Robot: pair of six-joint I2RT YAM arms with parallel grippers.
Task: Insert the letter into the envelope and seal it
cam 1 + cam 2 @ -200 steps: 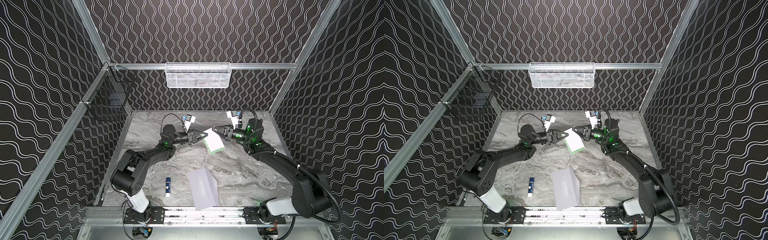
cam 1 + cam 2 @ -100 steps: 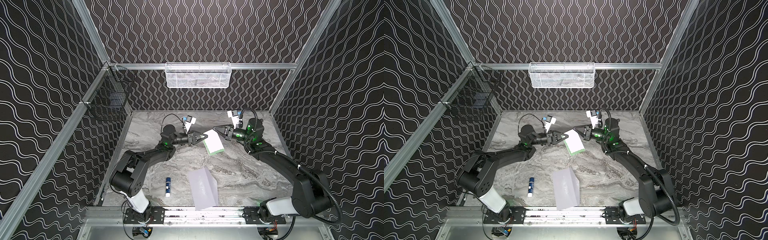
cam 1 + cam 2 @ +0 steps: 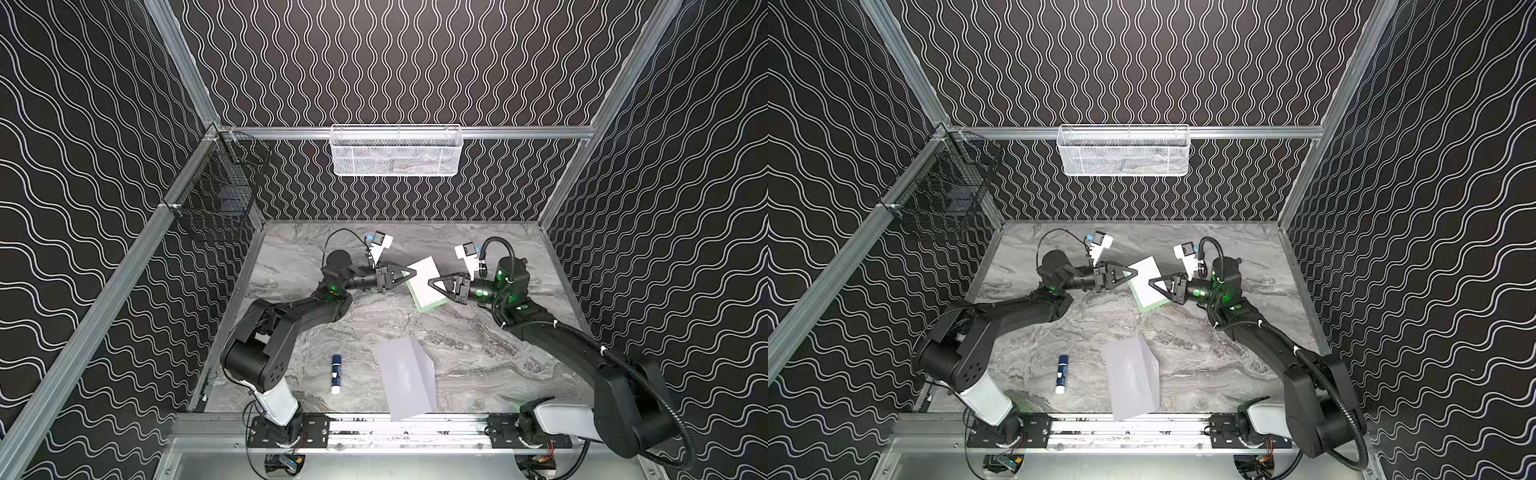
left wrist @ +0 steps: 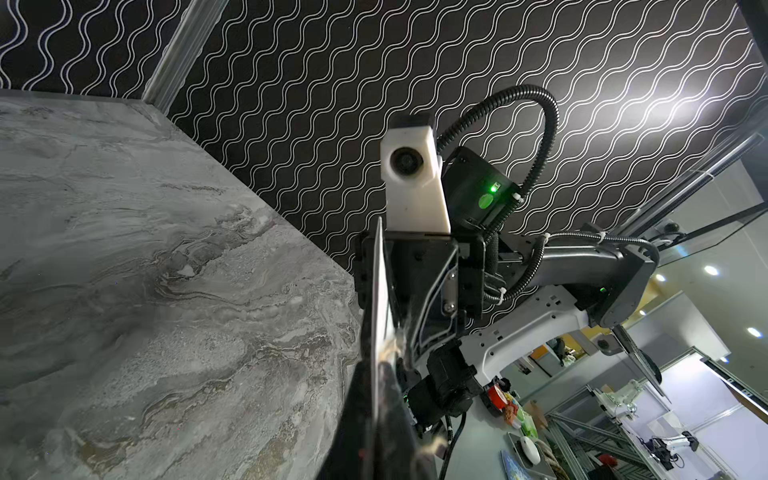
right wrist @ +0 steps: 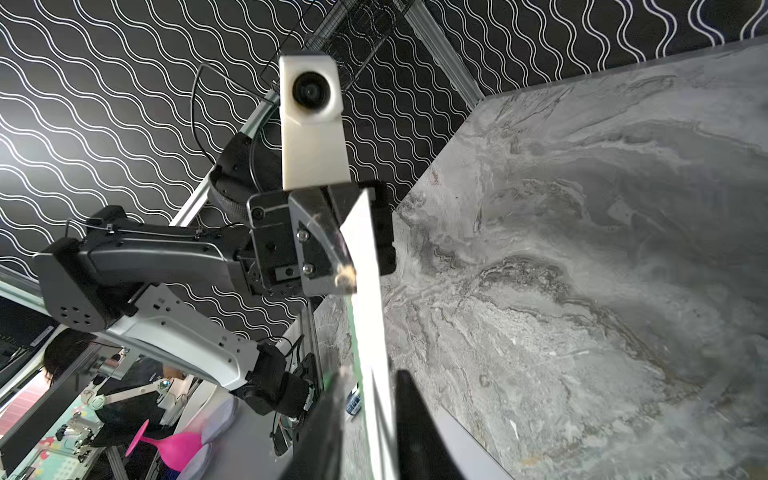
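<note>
Left tool (image 3: 413, 273) clamps the letter (image 3: 424, 297) edge — right tool (image 3: 430, 283) slightly open around it; envelope (image 3: 407, 378) apart.

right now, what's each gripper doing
left gripper: fingers shut on the letter
right gripper: fingers closing on the letter

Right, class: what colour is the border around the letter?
Green, edging the white letter; it shows best in a top view.

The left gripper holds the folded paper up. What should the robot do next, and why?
Probably carry the letter down toward the envelope. Only the left gripper pinches it in the air at the back, while the envelope lies flat near the front edge.
</note>
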